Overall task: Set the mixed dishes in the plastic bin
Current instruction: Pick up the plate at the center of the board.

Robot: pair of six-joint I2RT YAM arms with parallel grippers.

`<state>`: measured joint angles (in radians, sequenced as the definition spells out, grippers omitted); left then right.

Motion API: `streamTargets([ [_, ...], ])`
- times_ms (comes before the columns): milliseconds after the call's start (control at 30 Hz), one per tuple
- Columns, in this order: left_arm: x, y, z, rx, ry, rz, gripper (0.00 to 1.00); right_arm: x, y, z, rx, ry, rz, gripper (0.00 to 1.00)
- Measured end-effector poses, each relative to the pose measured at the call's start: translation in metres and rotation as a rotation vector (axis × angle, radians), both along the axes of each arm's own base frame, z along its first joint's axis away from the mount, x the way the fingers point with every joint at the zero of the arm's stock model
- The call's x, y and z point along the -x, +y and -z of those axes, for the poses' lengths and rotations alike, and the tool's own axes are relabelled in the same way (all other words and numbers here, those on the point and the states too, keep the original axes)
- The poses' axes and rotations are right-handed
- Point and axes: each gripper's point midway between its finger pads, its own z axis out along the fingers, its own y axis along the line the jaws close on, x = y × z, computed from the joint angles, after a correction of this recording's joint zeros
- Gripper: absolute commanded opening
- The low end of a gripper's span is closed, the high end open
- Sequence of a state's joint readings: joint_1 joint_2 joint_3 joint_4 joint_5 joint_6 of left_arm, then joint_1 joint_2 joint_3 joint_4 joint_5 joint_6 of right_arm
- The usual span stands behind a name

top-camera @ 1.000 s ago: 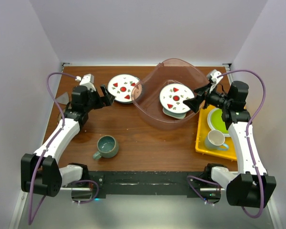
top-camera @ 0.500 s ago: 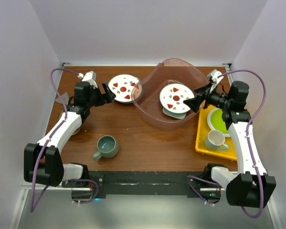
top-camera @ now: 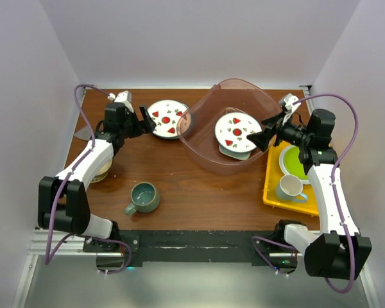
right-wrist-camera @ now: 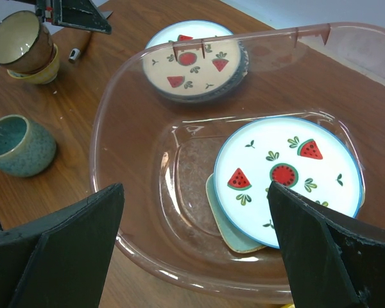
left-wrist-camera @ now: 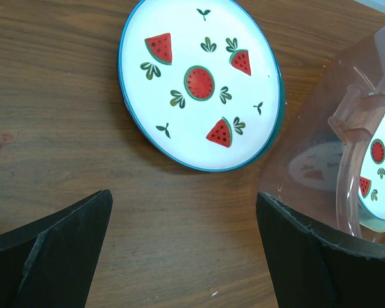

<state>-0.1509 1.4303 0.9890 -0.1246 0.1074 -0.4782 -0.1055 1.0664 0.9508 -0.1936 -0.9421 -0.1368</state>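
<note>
Plate (left-wrist-camera: 201, 83): flat on desk (left-wrist-camera: 64, 128), just beside bin (left-wrist-camera: 321, 160)
Handling: likely stiff, glazed, slippery, breakable, light
Hold: pinch the near rim
Left claw (left-wrist-camera: 184, 196): spread, empty, near plate
Right claw (right-wrist-camera: 196, 186): spread, empty, over bin

- Round white plate (left-wrist-camera: 201, 83): teal rim, red watermelon slices, green leaves.
- Large plastic bin (right-wrist-camera: 131, 186): translucent pinkish.
- Stoneware mug (right-wrist-camera: 16, 144): speckled grey-teal.
- Flat tray (top-camera: 271, 192): yellow.

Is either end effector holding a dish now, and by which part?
Nothing is held. Left end effector: open near the watermelon plate on the table. Right end effector: open, facing the plastic bin.
</note>
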Motion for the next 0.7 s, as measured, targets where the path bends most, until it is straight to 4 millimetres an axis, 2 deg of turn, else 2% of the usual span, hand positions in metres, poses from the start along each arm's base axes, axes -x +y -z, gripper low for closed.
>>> streamTargets([
  [700, -0.005, 0.002, 0.017, -0.022, 0.050, -0.004, 0.98, 0.002, 0.002, -0.001, -0.008, 0.002, -0.016, 0.98],
])
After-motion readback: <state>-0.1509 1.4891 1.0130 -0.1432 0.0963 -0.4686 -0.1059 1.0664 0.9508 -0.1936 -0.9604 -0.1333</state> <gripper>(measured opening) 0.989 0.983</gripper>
